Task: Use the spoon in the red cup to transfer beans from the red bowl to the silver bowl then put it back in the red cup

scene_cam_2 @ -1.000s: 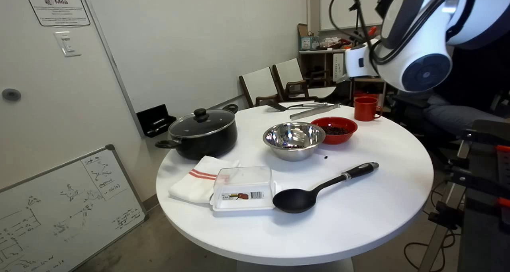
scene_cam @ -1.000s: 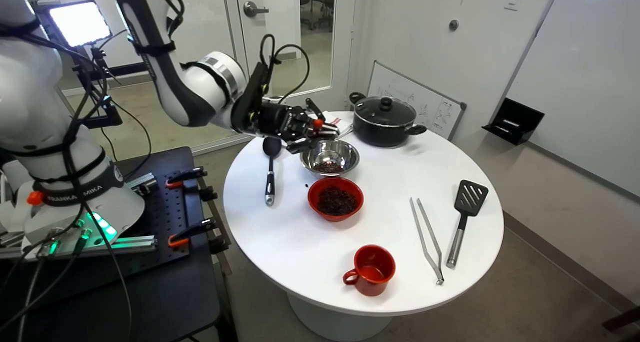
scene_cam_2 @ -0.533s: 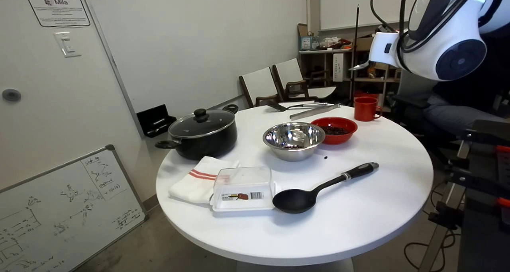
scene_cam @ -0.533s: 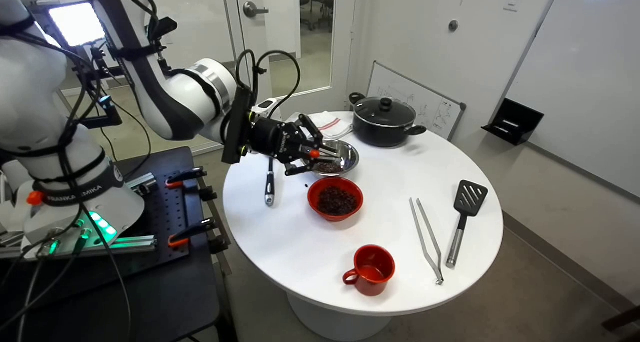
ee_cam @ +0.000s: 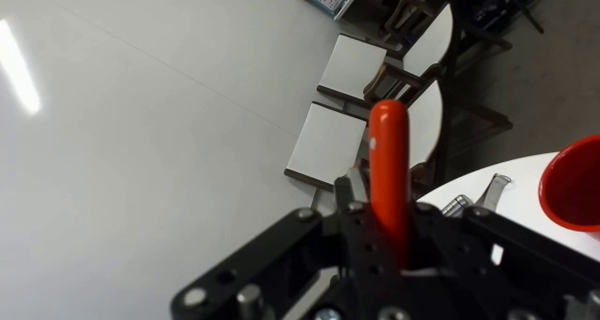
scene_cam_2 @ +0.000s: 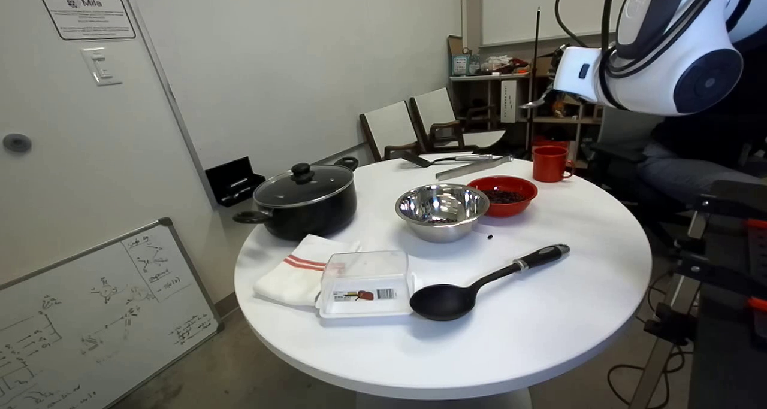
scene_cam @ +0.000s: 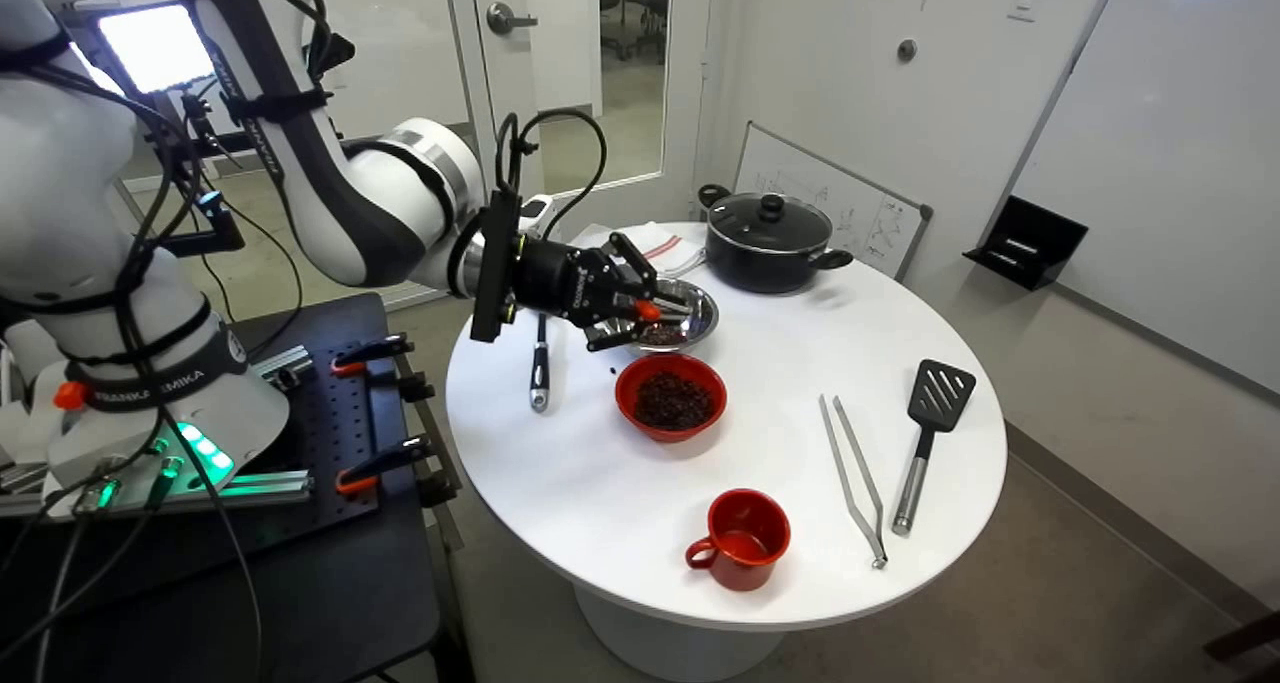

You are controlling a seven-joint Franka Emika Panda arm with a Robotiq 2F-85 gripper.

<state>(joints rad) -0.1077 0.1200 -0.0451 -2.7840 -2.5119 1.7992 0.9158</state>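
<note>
Pale wall point(scene_cam_2: 287, 61), 2 white-backed chairs point(scene_cam_2: 392, 127), 1 small leaning whiteboard point(scene_cam_2: 114, 313), 1 round white counter point(scene_cam_2: 551, 325). Count on the counter: 1 red bowl point(scene_cam_2: 509, 211) holding a dark heap of beans point(scene_cam: 673, 401); 1 silver bowl point(scene_cam_2: 442, 234) just beside it, a smaller patch of them at the bottom; 1 stray bean point(scene_cam_2: 490, 236) lying near both; 1 cup point(scene_cam_2: 549, 164), red, upright; 1 pot point(scene_cam_2: 311, 214), lid on; 1 towel point(scene_cam_2: 290, 280); 1 clear box point(scene_cam_2: 365, 283); 1 spatula point(scene_cam: 911, 493); 1 pair of tongs point(scene_cam_2: 470, 169). Spoon point(ee_cam: 389, 170), 1, red-handled: raised off the counter, jaws together and clamped on it. In an exterior view jaws and spoon overlap the silver bowl, covering part of it, height above it not readable; the arm point(scene_cam: 385, 198) hides the head of 1 black spoon point(scene_cam: 540, 375). Arm cut off at the top edge in both exterior views. Wrist view: jaws blurred, cup cut off at the right edge, spoon's far end mostly behind its own handle; cannot tell whether it carries beans. Heaped beans too small to count singly.
</note>
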